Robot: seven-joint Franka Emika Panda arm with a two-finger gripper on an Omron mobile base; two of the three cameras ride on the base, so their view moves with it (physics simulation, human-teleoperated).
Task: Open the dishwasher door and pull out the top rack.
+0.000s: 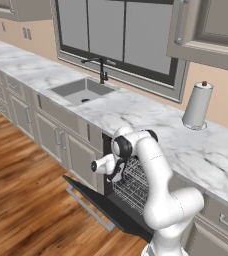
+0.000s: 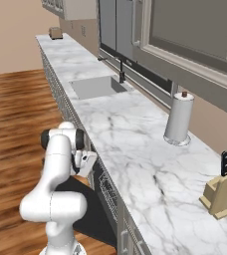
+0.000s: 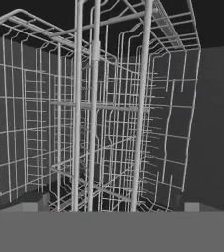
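Left base view gives you the dishwasher door (image 1: 103, 205) folded down flat, handle toward the floor. The gripper (image 1: 117, 171) sits at the cavity mouth, against the front wires of the top rack (image 1: 136, 182). In the hand view the top rack (image 3: 99, 123) lies directly ahead, close up. You can tell that the fingers are apart.
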